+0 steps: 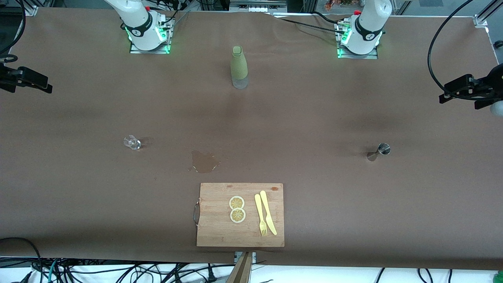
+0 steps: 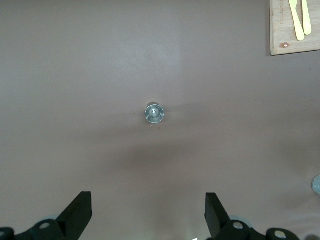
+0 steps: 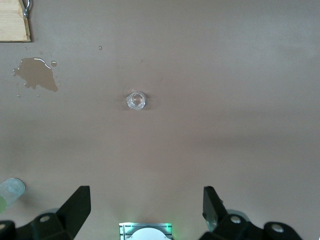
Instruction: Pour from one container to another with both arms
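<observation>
A small metal jigger (image 1: pixel 380 151) stands on the brown table toward the left arm's end. My left gripper (image 2: pixel 148 200) hangs high over it, open and empty, with the jigger (image 2: pixel 154 112) seen from above. A small clear glass (image 1: pixel 132 142) stands toward the right arm's end. My right gripper (image 3: pixel 146 195) hovers high over the glass (image 3: pixel 135 100), open with nothing between its fingers. A green bottle (image 1: pixel 239 67) stands upright between the two arm bases. In the front view the arms' bases (image 1: pixel 363 29) (image 1: pixel 141 25) show; both hands are at the side edges of that view.
A puddle of spilled liquid (image 1: pixel 203 162) lies near the table's middle. Nearer the front camera lies a wooden cutting board (image 1: pixel 212 232) with two lemon slices (image 1: pixel 237 208), a yellow fork (image 1: pixel 260 214) and knife (image 1: pixel 268 212). My black grippers hang high at both table ends.
</observation>
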`<state>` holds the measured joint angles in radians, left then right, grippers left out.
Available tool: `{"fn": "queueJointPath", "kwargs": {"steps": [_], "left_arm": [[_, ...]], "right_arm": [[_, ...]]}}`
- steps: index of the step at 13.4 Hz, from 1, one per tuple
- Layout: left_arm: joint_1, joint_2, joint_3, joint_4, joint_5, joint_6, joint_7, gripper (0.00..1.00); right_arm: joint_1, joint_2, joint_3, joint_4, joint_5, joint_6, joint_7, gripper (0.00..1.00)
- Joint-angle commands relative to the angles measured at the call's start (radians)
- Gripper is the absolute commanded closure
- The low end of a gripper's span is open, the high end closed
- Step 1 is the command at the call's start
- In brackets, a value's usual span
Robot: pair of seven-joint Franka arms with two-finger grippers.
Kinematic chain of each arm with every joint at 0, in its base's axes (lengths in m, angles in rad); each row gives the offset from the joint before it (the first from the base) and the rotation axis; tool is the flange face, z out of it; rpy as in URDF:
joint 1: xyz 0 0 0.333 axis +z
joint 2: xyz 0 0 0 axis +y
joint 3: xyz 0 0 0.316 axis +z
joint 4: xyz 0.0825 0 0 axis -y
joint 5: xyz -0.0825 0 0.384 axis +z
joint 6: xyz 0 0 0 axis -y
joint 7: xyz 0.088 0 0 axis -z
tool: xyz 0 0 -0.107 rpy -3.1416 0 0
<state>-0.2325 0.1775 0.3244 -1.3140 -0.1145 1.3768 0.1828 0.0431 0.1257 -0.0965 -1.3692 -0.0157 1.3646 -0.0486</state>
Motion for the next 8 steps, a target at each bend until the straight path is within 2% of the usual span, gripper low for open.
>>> {"fn": "queueJointPath", "kwargs": {"steps": [1, 8], "left_arm": [[0.001, -0.015, -0.008, -0.018, 0.029, 0.012, -0.005, 0.00], [0.001, -0.013, -0.008, -0.019, 0.032, 0.013, -0.006, 0.00]], "right_arm": [[-0.003, -0.001, 0.001, 0.002, -0.015, 0.007, 0.009, 0.00], [-0.003, 0.003, 0.001, 0.002, -0.013, 0.033, 0.006, 0.00]]}}
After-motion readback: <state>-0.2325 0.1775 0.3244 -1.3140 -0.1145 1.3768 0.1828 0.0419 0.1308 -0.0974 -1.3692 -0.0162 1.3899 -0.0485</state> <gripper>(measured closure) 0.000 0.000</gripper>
